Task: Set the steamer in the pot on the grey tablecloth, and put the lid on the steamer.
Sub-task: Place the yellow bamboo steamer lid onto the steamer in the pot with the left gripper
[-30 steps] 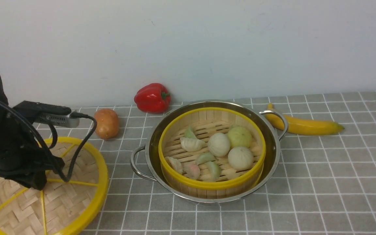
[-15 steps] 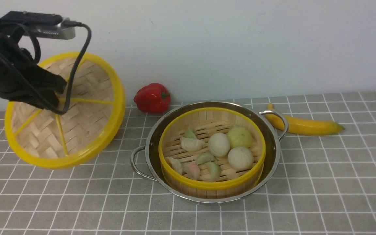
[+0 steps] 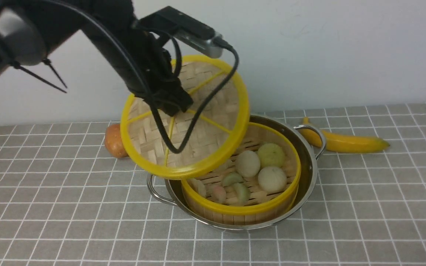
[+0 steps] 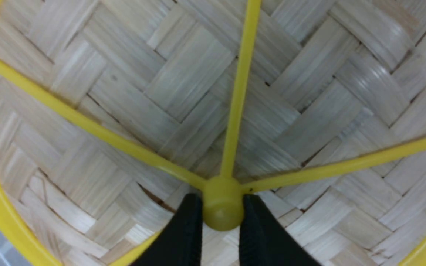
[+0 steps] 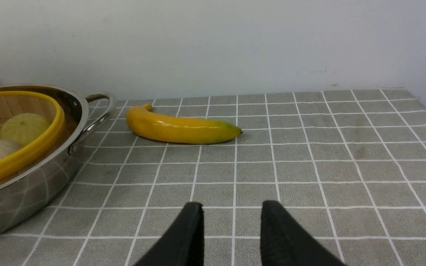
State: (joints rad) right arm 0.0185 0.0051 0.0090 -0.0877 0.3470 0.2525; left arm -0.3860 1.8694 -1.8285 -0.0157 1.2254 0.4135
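Observation:
The steamer, a bamboo basket with yellow rims holding buns and dumplings, sits inside the steel pot on the grey tablecloth. My left gripper is shut on the hub of the lid, a woven disc with a yellow rim and spokes. It holds the lid tilted in the air over the pot's near-left edge, partly covering the steamer. In the left wrist view both fingers clamp the yellow hub. My right gripper is open and empty over the cloth to the right of the pot.
A yellow banana lies behind the pot's right handle and shows in the right wrist view. A brown potato lies left of the pot, partly behind the lid. The wall stands close behind.
My left gripper has lifted the lid off the cloth at the near left and carried it up and right, to over the pot's left side. The red pepper is now hidden.

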